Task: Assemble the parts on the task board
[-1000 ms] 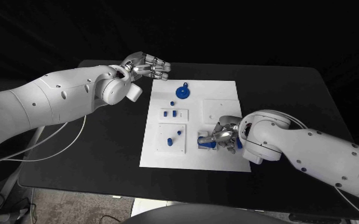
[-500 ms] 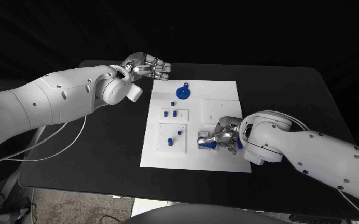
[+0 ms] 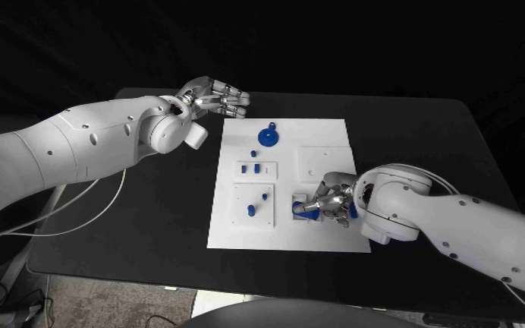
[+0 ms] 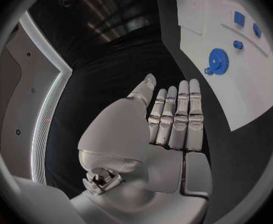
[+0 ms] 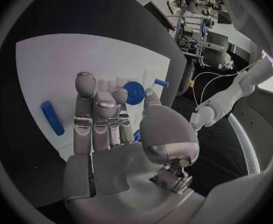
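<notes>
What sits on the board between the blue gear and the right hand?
In the head view, bare task board lies between the blue gear and the right hand.

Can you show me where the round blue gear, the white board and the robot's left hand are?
Round blue toothed gear (image 3: 267, 137), head view: its flat face.
White rectangular task board (image 3: 328, 132), head view: bare far corner area.
Silver left hand (image 3: 218, 99), head view: middle of the hand.

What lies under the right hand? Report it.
Under the right hand sits the white board, with a blue part poking out beside the fingers. Whatever sits directly beneath the palm is covered.
</notes>
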`<state>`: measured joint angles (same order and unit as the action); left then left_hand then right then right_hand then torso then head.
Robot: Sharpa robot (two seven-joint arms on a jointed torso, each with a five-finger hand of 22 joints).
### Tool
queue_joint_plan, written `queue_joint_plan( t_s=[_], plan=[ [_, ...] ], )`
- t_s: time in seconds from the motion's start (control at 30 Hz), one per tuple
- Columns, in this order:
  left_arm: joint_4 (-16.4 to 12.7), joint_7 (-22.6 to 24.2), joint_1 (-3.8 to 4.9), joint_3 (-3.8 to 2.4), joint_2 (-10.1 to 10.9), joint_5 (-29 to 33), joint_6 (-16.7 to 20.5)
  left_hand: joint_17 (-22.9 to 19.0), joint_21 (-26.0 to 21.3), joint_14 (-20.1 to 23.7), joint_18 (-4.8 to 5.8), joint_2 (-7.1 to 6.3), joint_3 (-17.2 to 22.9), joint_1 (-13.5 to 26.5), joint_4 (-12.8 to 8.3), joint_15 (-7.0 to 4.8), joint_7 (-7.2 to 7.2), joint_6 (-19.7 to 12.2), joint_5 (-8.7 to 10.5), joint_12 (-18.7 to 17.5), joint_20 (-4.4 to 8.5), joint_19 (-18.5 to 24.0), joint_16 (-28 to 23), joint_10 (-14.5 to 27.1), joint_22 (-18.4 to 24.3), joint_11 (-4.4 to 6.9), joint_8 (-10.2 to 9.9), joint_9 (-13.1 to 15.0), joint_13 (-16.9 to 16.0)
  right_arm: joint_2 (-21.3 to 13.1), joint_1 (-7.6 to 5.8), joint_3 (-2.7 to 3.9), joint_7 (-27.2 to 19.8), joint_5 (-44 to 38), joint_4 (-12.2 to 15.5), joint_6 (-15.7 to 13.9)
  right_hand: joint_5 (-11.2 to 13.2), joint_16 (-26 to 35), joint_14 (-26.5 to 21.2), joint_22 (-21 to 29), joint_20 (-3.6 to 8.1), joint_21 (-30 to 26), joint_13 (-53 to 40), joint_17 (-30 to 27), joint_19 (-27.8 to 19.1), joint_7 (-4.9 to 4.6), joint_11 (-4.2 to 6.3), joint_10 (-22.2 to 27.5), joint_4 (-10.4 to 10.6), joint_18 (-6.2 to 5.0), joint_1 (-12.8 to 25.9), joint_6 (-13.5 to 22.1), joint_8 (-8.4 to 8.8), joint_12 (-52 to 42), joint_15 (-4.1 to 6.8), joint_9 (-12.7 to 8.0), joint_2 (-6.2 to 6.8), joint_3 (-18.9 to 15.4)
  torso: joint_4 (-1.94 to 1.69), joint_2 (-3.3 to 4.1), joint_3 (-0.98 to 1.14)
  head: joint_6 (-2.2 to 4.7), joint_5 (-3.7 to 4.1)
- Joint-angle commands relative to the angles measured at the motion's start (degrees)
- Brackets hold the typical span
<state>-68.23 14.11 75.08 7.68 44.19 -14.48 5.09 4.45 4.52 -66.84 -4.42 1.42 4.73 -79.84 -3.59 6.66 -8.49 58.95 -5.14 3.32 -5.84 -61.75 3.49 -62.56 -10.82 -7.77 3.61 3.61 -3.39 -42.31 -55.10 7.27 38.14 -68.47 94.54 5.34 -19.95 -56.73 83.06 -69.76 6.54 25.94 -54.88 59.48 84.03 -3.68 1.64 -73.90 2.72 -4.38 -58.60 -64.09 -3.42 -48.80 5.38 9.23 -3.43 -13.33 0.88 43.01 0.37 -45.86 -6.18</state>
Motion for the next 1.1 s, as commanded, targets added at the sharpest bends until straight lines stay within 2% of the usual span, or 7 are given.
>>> queue_joint_plan(
  t_s=[0.03,0.47,0.57,0.9,1.1],
  plan=[
    [-0.2,0.3,0.01,-0.02,0.0,0.2,-0.9,0.0,0.1,0.4,0.01,0.05,0.0,0.6,0.2,0.16,0.19,-0.2,-0.37,0.2,0.04,-0.2,0.1,0.1,0.0,-0.07,0.0,0.0,0.0,-0.5,0.25,-0.12,1.2,-1.3,0.1,1.0,-0.3,0.2,0.1,0.0,0.06,-0.2,0.1,-0.1,2.2,0.09,0.21,0.1,-0.2,-0.01,0.0,-0.5,-0.25,-0.2,-0.04,0.0,-0.49,-0.6,0.05,-0.01,0.02,0.00,-0.06],
    [-0.2,0.2,0.01,-0.01,0.0,0.2,-0.9,0.0,0.1,0.5,0.00,0.04,0.0,0.6,0.5,0.18,0.20,-0.1,-0.39,0.2,0.02,-0.2,0.1,0.1,0.2,-0.07,0.0,0.0,0.0,-1.0,0.25,0.85,1.3,-1.9,1.2,0.5,-0.3,0.2,0.1,-0.1,0.10,0.1,0.1,0.0,2.2,0.15,0.23,0.0,-0.3,-0.02,0.1,-0.7,-0.26,-0.3,0.01,0.0,-0.77,-0.9,0.00,0.01,0.03,0.12,-0.05],
    [-0.2,0.2,0.01,-0.01,0.0,0.2,-0.9,0.0,0.1,0.5,0.00,0.04,0.0,0.6,0.5,0.18,0.20,-0.1,-0.39,0.2,0.02,-0.2,0.1,0.1,0.2,-0.07,0.0,0.0,0.0,-1.0,0.25,1.03,1.3,-2.0,1.3,0.5,0.4,0.2,0.1,-0.1,0.11,0.1,0.1,0.0,2.2,0.18,0.25,0.0,-0.2,-0.04,0.3,-0.8,-0.25,-0.3,0.02,0.0,-0.82,-1.2,0.03,0.02,0.02,0.13,-0.03],
    [-0.2,0.1,0.01,0.00,0.0,0.2,-0.9,0.0,0.1,0.5,0.00,0.04,0.0,0.6,0.5,0.18,0.20,-0.1,-0.39,0.2,0.02,-0.2,0.1,0.1,0.2,-0.07,0.0,0.0,0.0,-0.9,0.25,1.27,1.2,-2.0,1.6,0.6,1.3,0.2,0.1,-0.1,0.10,0.2,0.2,0.0,2.2,0.21,0.26,0.0,-0.1,-0.04,0.3,-0.9,-0.26,-0.3,0.03,0.0,-0.88,-1.4,-0.03,0.02,0.02,0.02,0.03],
    [-0.2,0.0,0.01,0.00,0.1,0.2,-1.0,0.0,0.1,0.5,0.00,0.04,0.0,0.6,0.5,0.18,0.20,-0.1,-0.39,0.2,0.02,-0.2,0.1,0.1,0.2,-0.07,0.0,0.0,0.0,-0.9,0.25,1.36,1.2,-3.4,1.8,0.9,1.3,0.2,0.1,-0.1,0.13,0.2,0.2,0.0,2.2,0.23,0.29,0.0,-1.2,-0.05,-0.9,-1.0,-0.25,-0.3,0.06,0.0,-0.56,-1.0,0.00,0.01,0.00,0.01,0.05]
  ],
)
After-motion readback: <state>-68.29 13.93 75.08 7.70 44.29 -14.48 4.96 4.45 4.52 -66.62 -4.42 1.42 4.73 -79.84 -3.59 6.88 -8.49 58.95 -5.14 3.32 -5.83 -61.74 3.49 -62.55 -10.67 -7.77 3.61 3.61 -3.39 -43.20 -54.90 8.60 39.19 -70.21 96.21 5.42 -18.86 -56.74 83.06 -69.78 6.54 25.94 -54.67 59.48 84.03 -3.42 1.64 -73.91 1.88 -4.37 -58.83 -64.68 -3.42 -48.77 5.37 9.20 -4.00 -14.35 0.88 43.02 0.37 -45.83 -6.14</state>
